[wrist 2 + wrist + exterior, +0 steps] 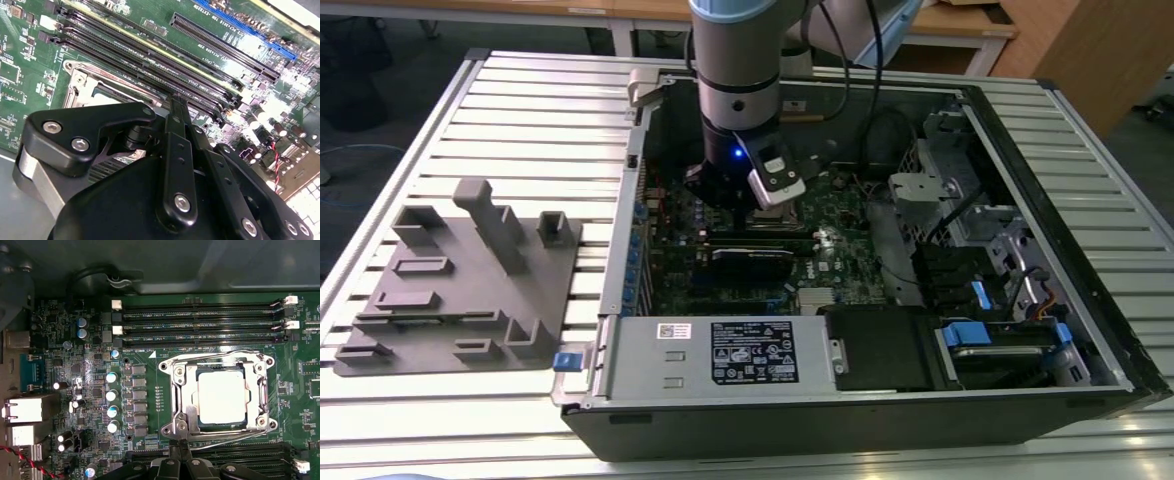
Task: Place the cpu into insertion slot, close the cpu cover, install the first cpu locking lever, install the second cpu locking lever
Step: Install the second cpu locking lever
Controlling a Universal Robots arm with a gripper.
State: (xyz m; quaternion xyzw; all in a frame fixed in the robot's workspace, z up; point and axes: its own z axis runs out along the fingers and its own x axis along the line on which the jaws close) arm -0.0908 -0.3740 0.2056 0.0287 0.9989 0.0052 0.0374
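Case: computer case (1067, 330) lies open on slatted table (520, 110).
Socket: cpu (221, 396) seated, cpu cover (181, 371) down.
Gripper (178, 460): just beside socket's edge (fingers together).

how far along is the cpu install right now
Done: the cpu sits in the insertion slot, and the cpu cover frames it, apparently closed. In hand: the gripper hovers at the socket's edge by a locking lever. Left: whether both levers are latched can't be told.

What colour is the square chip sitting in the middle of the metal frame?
The cpu has a pale silvery-grey top that looks nearly white under the light. It shows best in the first wrist view.
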